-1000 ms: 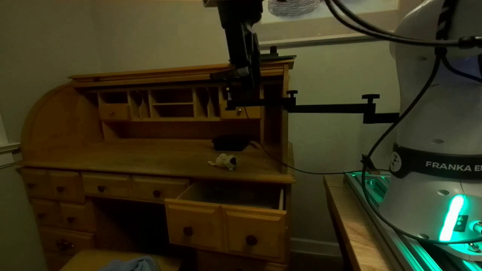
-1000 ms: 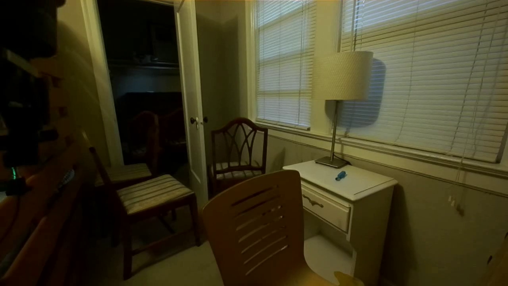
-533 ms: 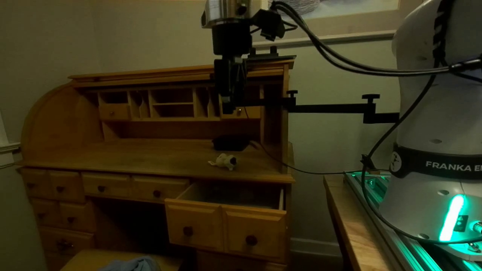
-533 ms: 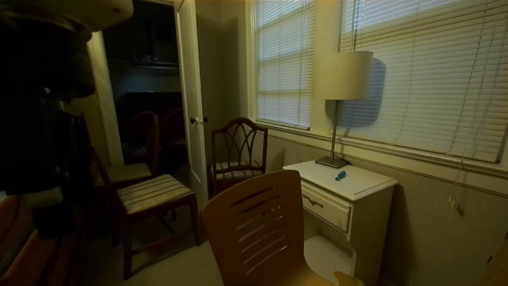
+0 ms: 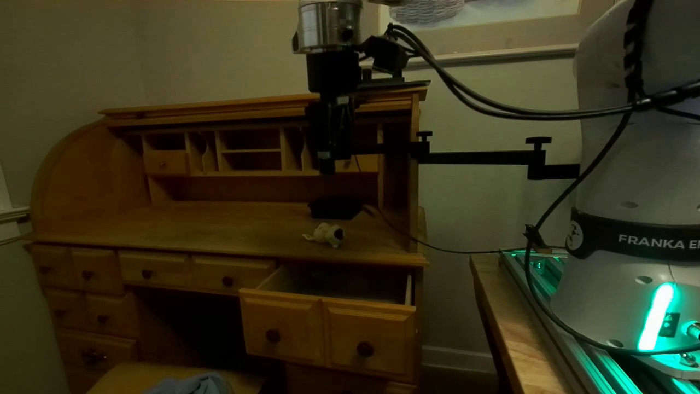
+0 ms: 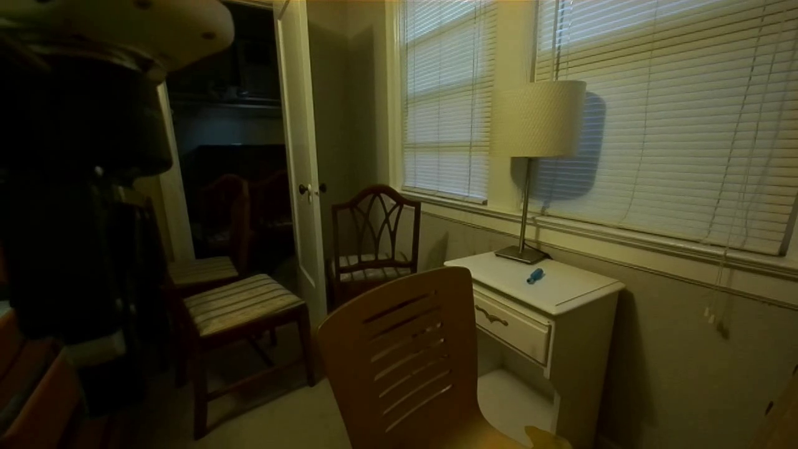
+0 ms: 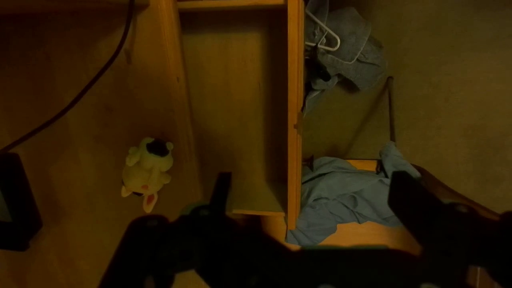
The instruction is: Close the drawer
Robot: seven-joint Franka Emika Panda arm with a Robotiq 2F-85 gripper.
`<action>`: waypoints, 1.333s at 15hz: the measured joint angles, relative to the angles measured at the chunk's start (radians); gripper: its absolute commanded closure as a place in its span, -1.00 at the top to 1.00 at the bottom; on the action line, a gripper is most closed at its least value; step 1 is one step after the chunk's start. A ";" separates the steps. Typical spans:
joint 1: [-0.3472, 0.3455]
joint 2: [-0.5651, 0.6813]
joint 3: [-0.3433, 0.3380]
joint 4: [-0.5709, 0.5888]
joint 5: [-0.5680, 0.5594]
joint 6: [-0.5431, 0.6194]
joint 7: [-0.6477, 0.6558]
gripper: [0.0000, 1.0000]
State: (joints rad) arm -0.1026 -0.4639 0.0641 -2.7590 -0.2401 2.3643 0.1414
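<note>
The wide honey-brown drawer stands pulled out of the desk's right side in an exterior view, its two-panel front and dark knobs facing out. In the wrist view its front board runs vertically and its interior looks bare. My gripper points straight down, well above the desk and drawer, touching nothing. It also shows as a dark shape at the left of an exterior view. In the wrist view the gripper is open and empty, its fingers spread to either side of the drawer front's near end, seen from above.
A white plush toy and a black box with a cable lie on the desktop. A black bracket arm reaches toward the gripper. A chair with blue cloth stands before the drawer. More chairs and a white nightstand show.
My gripper has swung from a tilted pose to pointing straight down and has come lower. In an exterior view the arm has moved rightward and down. The drawer has not moved.
</note>
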 measured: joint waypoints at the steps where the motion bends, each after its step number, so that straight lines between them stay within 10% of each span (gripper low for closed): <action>1: -0.003 0.006 0.000 0.000 -0.009 0.000 0.000 1.00; 11: -0.125 0.226 -0.039 0.000 -0.303 0.203 0.005 1.00; 20: -0.126 0.273 -0.068 0.008 -0.325 0.246 -0.005 1.00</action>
State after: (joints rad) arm -0.2288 -0.1910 -0.0038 -2.7511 -0.5648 2.6101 0.1365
